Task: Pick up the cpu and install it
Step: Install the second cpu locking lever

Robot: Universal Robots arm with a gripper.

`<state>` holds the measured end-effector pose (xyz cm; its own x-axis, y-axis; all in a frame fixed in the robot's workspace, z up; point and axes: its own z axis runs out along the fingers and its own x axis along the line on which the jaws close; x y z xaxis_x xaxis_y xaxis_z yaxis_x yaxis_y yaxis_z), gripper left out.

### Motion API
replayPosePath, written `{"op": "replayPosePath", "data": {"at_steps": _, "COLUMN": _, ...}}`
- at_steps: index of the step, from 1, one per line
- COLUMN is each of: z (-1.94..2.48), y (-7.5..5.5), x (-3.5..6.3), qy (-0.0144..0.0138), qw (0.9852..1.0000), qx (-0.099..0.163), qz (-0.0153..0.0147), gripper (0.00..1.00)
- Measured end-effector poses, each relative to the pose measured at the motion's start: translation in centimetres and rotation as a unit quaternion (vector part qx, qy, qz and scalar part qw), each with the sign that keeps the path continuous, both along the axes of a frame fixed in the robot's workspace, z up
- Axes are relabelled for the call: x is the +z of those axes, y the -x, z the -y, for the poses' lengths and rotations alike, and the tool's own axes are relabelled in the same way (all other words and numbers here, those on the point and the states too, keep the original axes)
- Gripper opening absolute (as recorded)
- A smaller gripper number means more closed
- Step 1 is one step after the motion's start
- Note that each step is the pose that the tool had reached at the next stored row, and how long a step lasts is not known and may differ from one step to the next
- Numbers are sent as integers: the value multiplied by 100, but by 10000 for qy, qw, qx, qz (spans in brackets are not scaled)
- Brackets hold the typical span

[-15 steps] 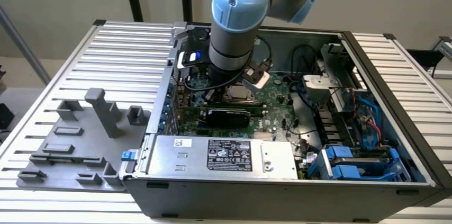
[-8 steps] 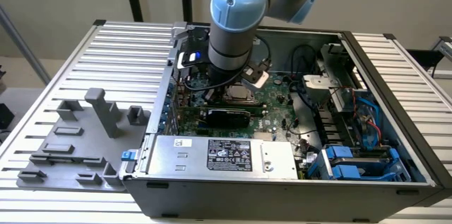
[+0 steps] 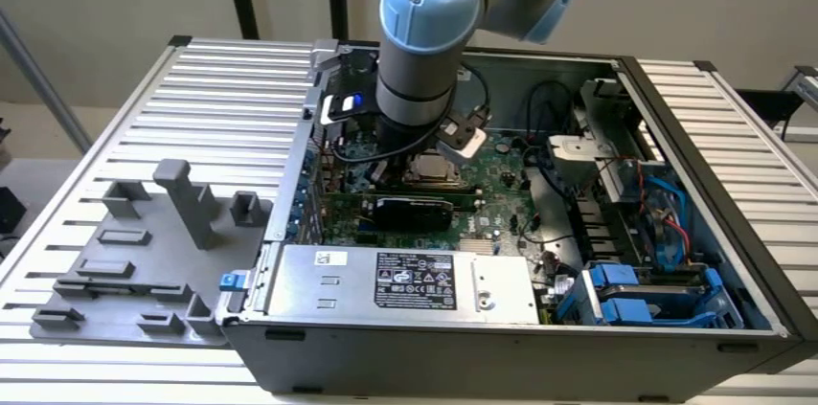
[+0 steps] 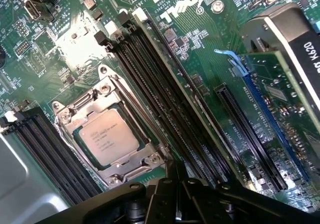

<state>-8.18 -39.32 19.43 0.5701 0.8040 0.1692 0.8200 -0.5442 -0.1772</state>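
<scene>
You see the cpu (image 4: 108, 137) lying flat inside the socket (image 4: 102, 134) on the motherboard (image 4: 200, 64), just beside and below your gripper (image 4: 172, 196), whose fingers are clenched together, holding nothing.

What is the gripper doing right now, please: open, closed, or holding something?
Gripper: closed and holding nothing, above the motherboard; the cpu sits in its socket.

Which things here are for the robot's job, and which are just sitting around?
For the job:
cpu, lying in the socket
gripper, beside the socket

Just there:
long black memory slots
graphics card
grey power supply box
grey holder tray
</scene>
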Motion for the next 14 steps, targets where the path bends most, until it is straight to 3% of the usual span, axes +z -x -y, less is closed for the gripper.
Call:
{"op": "replayPosePath", "data": {"at_steps": 7, "z": -1, "y": 9, "x": 197, "qy": 2, "qw": 10000, "qx": 0, "qz": 1, "gripper": 12}}
{"op": "replayPosePath", "data": {"at_steps": 14, "z": -1, "y": 11, "x": 212, "qy": 3, "qw": 10000, "qx": 0, "qz": 1, "gripper": 12}}
